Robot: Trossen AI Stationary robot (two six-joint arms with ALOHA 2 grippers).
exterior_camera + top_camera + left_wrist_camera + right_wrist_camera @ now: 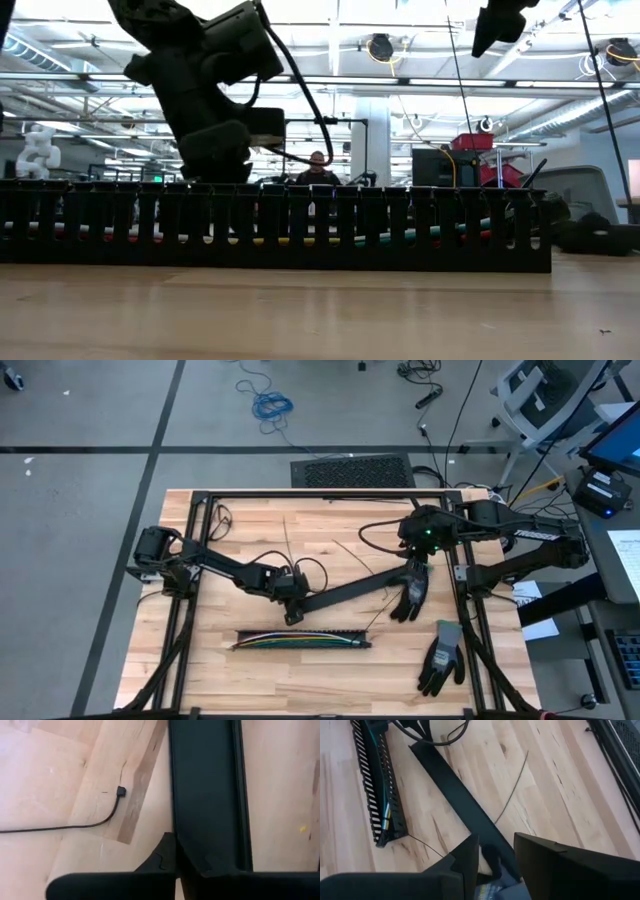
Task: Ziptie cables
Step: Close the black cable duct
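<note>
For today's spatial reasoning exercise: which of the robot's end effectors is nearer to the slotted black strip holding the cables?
Left. The left end effector sits just beside the slotted strip, above its left half in the high view. The right end effector sits farther off, up past the strip's right end.

So the cables [300, 640] are a thin bundle of multicoloured wires, yellow-green, red and blue showing from above, lying flat and pretty much straight inside the black slotted strip [250, 633] near the front edge of the table, running left to right. From table height you only catch bits of colour (red, yellow, green) peeking through the slots, low down in the channel, nothing sticking up over the top
</note>
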